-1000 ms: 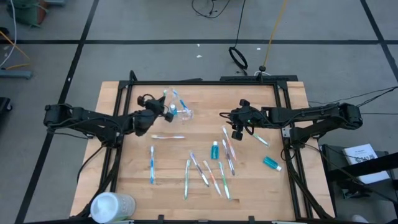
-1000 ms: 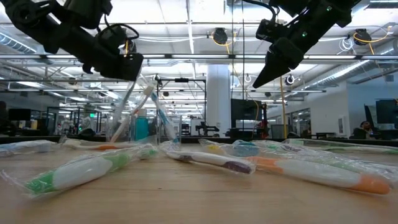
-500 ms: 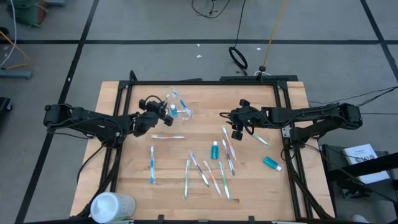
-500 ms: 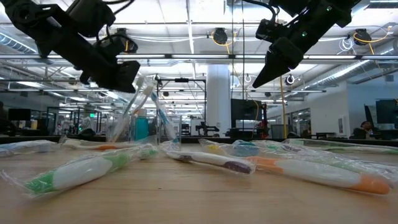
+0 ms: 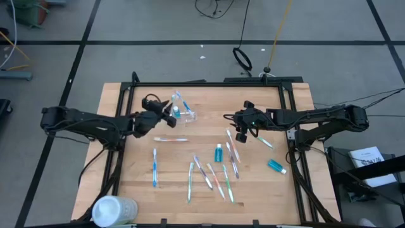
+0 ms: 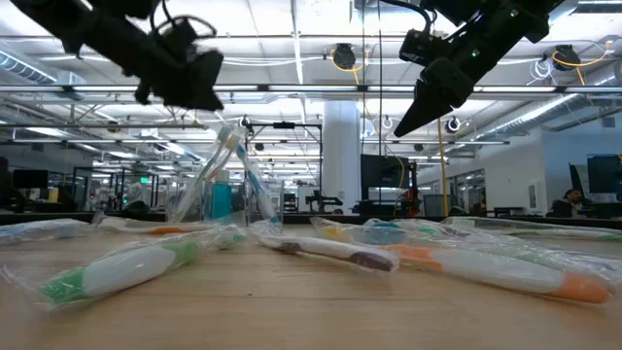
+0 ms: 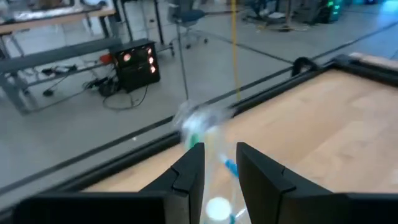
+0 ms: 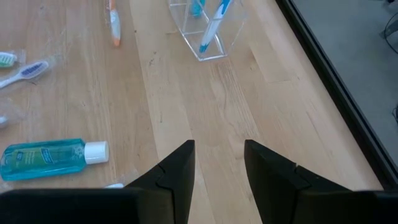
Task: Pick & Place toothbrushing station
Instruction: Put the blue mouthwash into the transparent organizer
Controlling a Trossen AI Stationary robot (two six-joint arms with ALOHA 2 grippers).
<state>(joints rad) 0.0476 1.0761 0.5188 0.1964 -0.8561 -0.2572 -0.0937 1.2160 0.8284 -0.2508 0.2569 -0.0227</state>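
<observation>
The clear cup (image 5: 188, 116) stands at the table's far middle with several wrapped toothbrushes (image 6: 225, 160) leaning in it; it also shows in the right wrist view (image 8: 205, 31). My left gripper (image 5: 164, 115) hovers open just left of and above the cup. In the left wrist view its fingers (image 7: 189, 169) stand on either side of a wrapped brush's head (image 7: 198, 121) without touching it. My right gripper (image 5: 241, 135) hangs open and empty above the table's right middle. Several toothbrushes (image 5: 212, 177) and teal mouthwash bottles (image 5: 218, 152) lie on the table.
A pink brush (image 5: 171, 139) and a blue brush (image 5: 155, 168) lie left of centre. A second bottle (image 5: 276, 166) lies near the right edge. A big white cylindrical container (image 5: 114, 211) stands at the near left corner. A dark frame (image 5: 209, 83) edges the table.
My left gripper has dipped toward the brushes in the cup, then risen above them. The brushes stay leaning in the cup, one tipped a little toward the right. My right gripper has kept still.
</observation>
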